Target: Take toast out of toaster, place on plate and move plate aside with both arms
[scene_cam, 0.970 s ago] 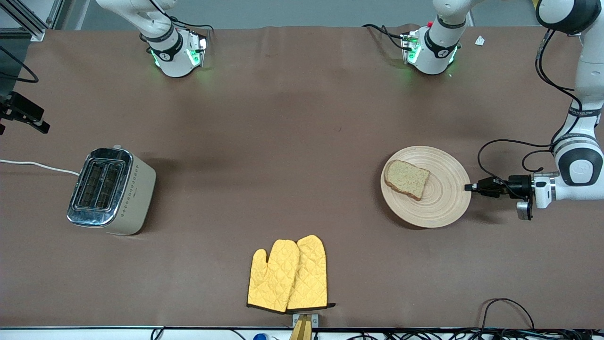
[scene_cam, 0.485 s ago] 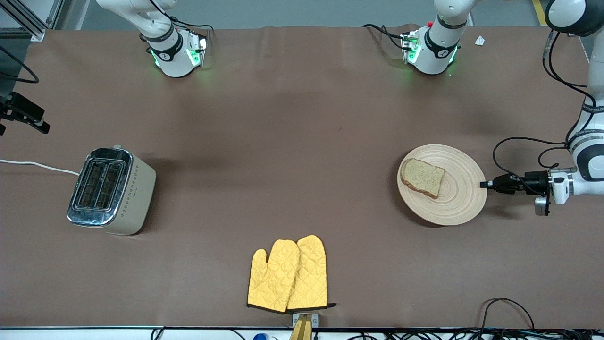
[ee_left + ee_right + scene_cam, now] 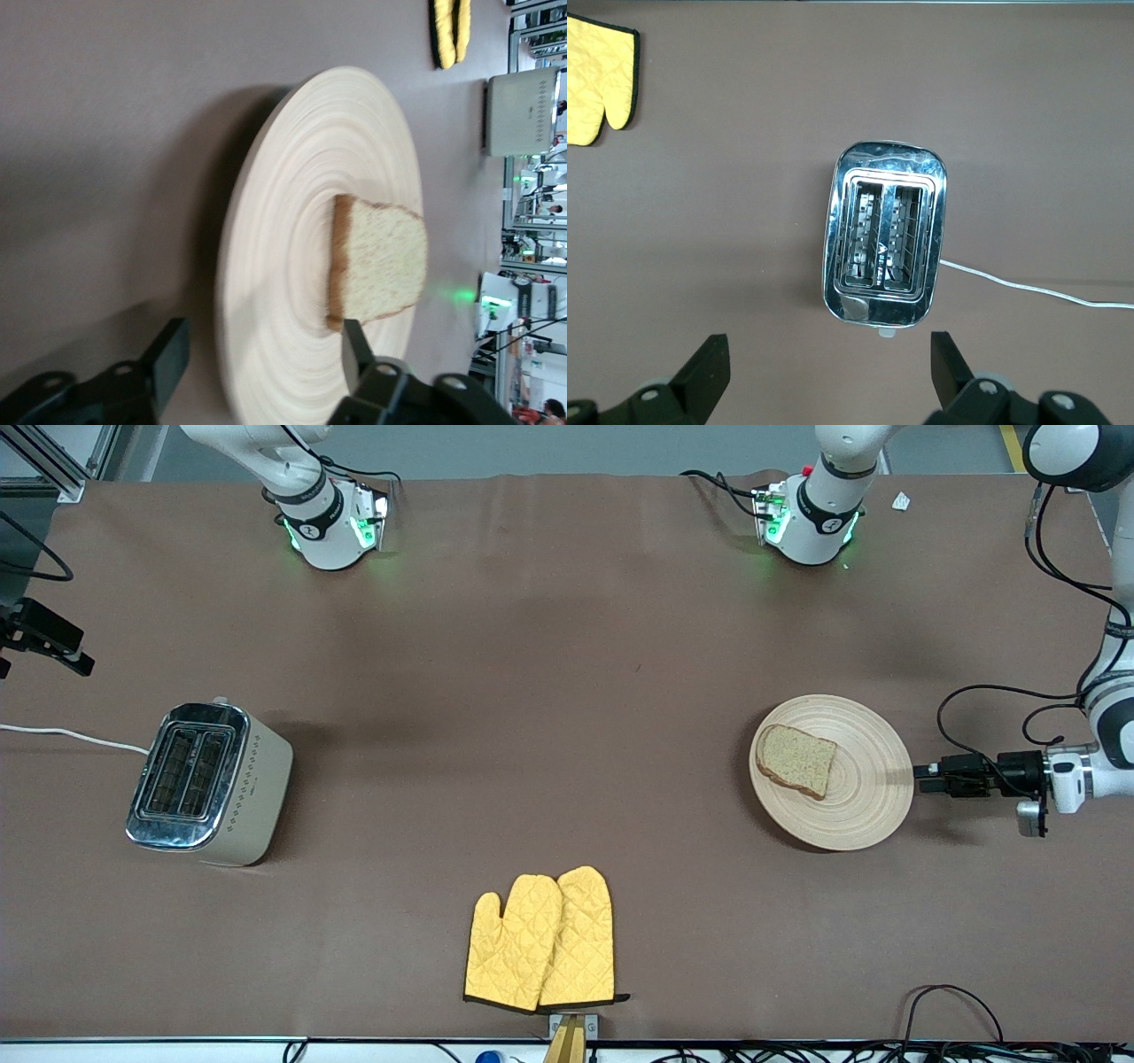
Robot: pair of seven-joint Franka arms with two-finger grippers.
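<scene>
While flat on plate (image 3: 873, 815), toast (image 3: 796, 760) crust toward toaster (image 3: 209, 784)

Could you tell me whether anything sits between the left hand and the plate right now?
Nothing visible does. The left hand is low at the plate's rim toward the left arm's end of the table, its fingers spread on either side of the rim. Only the toast lies on the plate, away from that rim.

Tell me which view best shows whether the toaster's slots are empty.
The right wrist view: it looks straight down into the toaster, showing both slots bare of bread. The front view shows the toaster smaller and at an angle. The left wrist view shows only its side.
</scene>
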